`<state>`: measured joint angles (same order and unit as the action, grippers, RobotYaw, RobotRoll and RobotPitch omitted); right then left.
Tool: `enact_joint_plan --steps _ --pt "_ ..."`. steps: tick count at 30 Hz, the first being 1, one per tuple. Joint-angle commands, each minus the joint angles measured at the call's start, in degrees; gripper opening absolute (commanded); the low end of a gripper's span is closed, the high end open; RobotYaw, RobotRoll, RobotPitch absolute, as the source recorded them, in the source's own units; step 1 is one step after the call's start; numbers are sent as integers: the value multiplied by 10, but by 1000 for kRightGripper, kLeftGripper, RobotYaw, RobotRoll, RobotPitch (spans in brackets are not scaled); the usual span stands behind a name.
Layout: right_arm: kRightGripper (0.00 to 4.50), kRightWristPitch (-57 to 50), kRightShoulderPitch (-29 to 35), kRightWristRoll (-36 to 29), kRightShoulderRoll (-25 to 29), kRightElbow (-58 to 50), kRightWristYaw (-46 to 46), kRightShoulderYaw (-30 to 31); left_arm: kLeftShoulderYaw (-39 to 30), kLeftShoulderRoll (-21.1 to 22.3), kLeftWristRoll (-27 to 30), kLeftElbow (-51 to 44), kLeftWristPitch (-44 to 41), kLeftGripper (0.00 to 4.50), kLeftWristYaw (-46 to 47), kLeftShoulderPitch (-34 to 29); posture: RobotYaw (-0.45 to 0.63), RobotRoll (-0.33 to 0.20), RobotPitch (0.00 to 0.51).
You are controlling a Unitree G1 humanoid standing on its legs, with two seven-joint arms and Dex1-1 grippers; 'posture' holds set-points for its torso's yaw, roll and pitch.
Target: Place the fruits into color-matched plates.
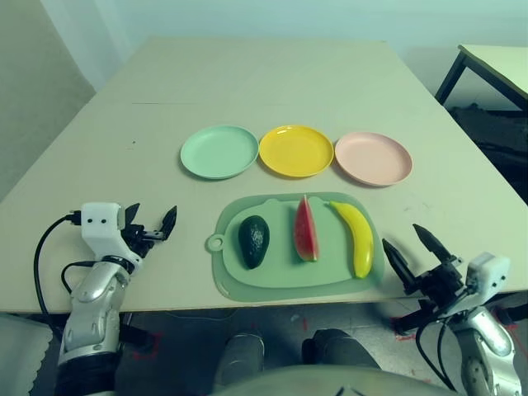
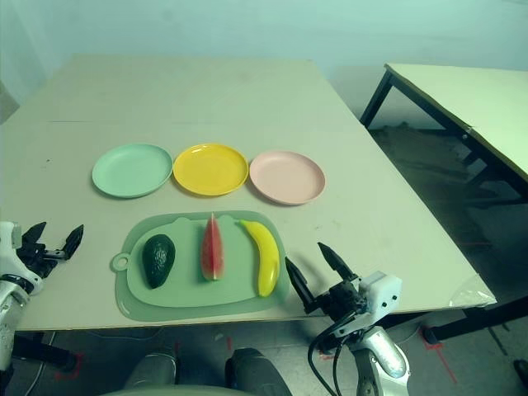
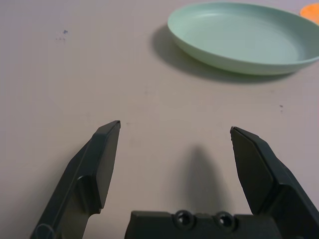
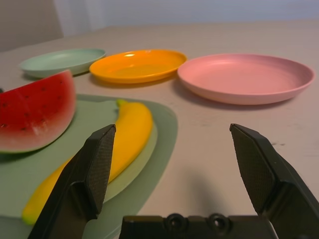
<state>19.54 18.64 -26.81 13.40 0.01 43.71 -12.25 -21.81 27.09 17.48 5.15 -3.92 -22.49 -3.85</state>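
Note:
Three fruits lie side by side on a green cutting mat [image 1: 289, 279]: a dark avocado [image 1: 253, 240], a red watermelon wedge [image 1: 305, 230] and a yellow banana [image 1: 355, 238]. Beyond the mat stand a mint green plate [image 1: 219, 151], a yellow plate [image 1: 295, 150] and a pale pink plate [image 1: 373, 157], all bare. My left gripper [image 1: 152, 221] is open over the bare table, left of the mat. My right gripper [image 1: 410, 247] is open just right of the banana, with nothing between its fingers.
The table's front edge [image 1: 198, 304] runs just below the mat. A second table [image 2: 462, 91] with black legs stands off to the right. Bare tabletop stretches behind the plates and on both sides.

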Motion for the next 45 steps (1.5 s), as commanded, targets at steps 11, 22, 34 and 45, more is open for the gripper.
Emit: enact_joint_plan --steps 11,22,34,45 --pt "4500 2 -15 -15 3 13 -27 -40 5 3 -7 13 1 4471 -1 24 72 0 50" --pt "4500 -87 15 -56 96 -86 -18 -55 -10 68 70 58 8 4471 -160 72 12 0 56" --pt "4500 -357 -139 1 289 -263 -86 -2 65 242 155 -36 -75 4471 -503 88 -14 0 63" --pt "4500 -90 -397 208 538 -171 279 213 107 261 158 -85 -125 4471 -551 110 -23 0 60"
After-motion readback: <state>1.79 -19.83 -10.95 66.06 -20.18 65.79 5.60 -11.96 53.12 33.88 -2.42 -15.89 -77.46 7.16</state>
